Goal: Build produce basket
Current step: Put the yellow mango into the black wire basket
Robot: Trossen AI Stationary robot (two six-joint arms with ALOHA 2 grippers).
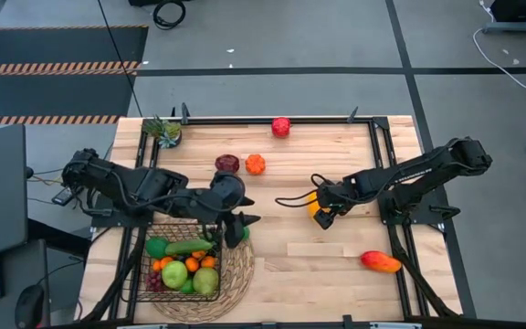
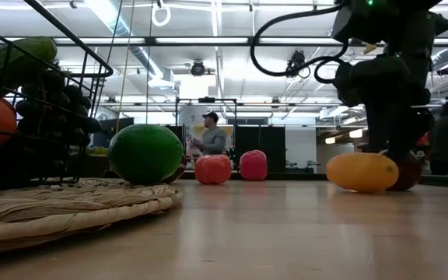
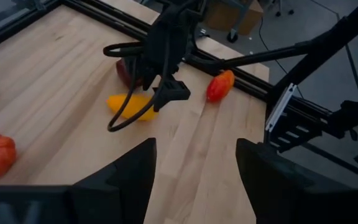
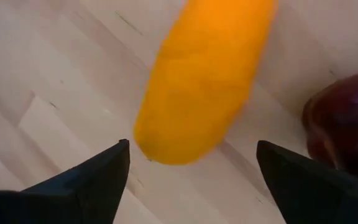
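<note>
Lining up my right gripper (image 1: 325, 216) over the yellow squash (image 4: 201, 81), centre-right of the high view; its fingers stand wide apart with nothing between them. In the right wrist view the squash sits ahead of the gap between both fingertips, its long axis running up the frame and tilted a bit toward the upper right, so the jaws would close across its narrow width. A dark red fruit (image 4: 347, 124) lies just beside it, at the right edge of that view. I judge this a pre-grasp: the fingers need to drop either side of the squash's near end. My left gripper (image 1: 242, 222) hovers empty by the basket (image 1: 146, 271), lower left, fingers parted. The basket already holds several pieces. The right arm is clearly nearer the squash.
</note>
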